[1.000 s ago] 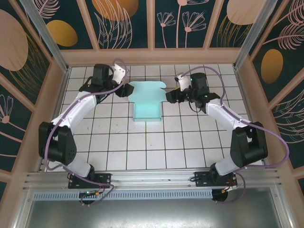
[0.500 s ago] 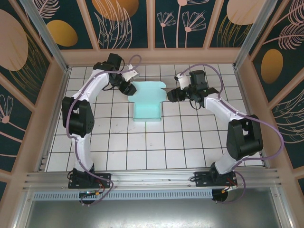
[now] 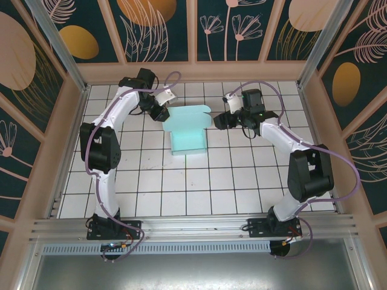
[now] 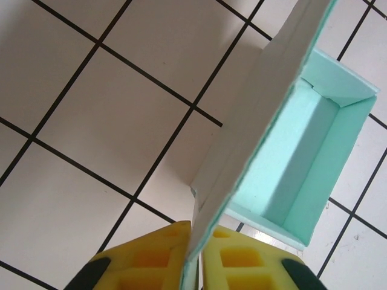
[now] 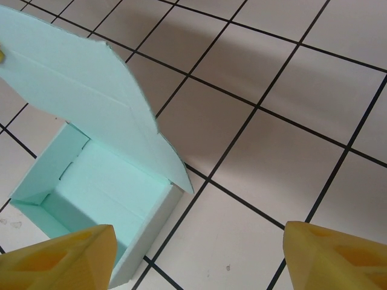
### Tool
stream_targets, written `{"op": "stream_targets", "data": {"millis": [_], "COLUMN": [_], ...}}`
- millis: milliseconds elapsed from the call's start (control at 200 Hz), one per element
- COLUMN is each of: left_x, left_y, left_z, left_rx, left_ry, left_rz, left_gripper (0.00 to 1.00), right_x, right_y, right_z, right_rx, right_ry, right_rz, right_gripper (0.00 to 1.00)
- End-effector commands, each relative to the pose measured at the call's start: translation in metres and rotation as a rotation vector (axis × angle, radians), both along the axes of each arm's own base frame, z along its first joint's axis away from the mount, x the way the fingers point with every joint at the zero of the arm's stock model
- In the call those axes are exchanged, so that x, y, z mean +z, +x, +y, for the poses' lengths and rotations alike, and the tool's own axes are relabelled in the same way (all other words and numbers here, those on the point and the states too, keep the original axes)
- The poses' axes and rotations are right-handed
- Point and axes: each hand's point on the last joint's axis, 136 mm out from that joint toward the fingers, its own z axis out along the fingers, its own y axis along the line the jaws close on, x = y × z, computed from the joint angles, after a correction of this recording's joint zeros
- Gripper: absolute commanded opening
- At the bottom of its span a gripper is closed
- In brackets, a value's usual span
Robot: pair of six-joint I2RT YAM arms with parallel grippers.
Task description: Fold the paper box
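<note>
1. The tabletop (image 3: 181, 187) is white tile, and the paper box (image 3: 187, 138) sits far-middle between my two arms.
2. The tray is formed. The lid flap (image 4: 260, 121) stands up, probably ready to swing shut.
3. My left jaws are clenched on that flap's edge. The left wrist view shows the pinch; from above it's too small to tell.
4. My right jaws gape, released, just beside the box.

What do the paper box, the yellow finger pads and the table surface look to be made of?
The paper box: thin matte card, mint-blue; crisp creases and a thin pale cut edge show on the raised flap. The finger pads: yellow, dull, with moulded recesses; probably plastic or firm rubber, unclear which. The table: white squares with dark grid lines; tile or a printed sheet, cannot tell.
</note>
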Motion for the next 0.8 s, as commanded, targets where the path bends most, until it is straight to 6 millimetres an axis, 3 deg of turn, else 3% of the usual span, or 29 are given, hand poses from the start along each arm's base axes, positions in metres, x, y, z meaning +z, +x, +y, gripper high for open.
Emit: {"op": "stream_targets", "data": {"millis": [0, 235, 656, 731, 791], "left_x": [0.000, 0.004, -0.002, -0.005, -0.004], "left_y": [-0.003, -0.004, -0.004, -0.004, -0.004], "left_z": [0.007, 0.009, 0.014, 0.016, 0.017], "left_rx": [-0.008, -0.015, 0.005, 0.010, 0.011], "left_ry": [0.028, 0.039, 0.067, 0.078, 0.084], "left_rz": [0.011, -0.001, 0.010, 0.014, 0.012], "left_gripper": [0.17, 0.26, 0.18, 0.25, 0.26], "right_x": [0.003, 0.003, 0.005, 0.005, 0.004], "right_y": [0.006, 0.008, 0.009, 0.009, 0.009], "right_z": [-0.004, -0.005, -0.005, -0.005, -0.006], "right_rx": [-0.007, -0.015, -0.016, -0.017, -0.020], "right_ry": [-0.023, -0.029, -0.029, -0.030, -0.032], "right_rz": [-0.013, -0.017, -0.021, -0.022, -0.019], "right_gripper": [0.73, 0.73, 0.73, 0.73, 0.73]}}
